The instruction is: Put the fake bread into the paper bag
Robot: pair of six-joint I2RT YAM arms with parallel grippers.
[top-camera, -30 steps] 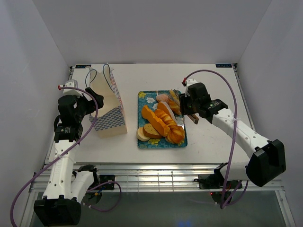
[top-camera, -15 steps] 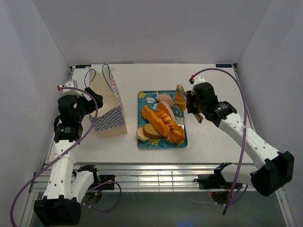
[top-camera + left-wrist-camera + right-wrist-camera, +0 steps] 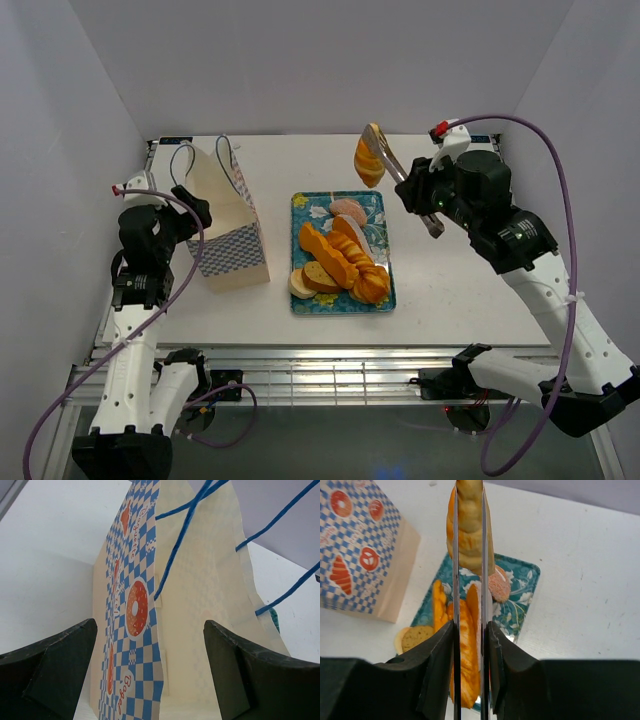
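The tall cream paper bag point(image 3: 222, 222) with its blue-and-white checked band is standing on the white counter point(image 3: 450, 290), left of the teal floral tray point(image 3: 385, 298) of glossy golden breads point(image 3: 340, 262). The left end effector point(image 3: 190, 215) is gaping wide beside the bag. The right end effector point(image 3: 385, 160), lower a second ago, is now raised, holding metal tongs that pinch a twisted tan-orange loaf point(image 3: 469, 527) above the tray.

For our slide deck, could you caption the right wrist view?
Tongs in the right tool grip a twisted bread above the teal tray.
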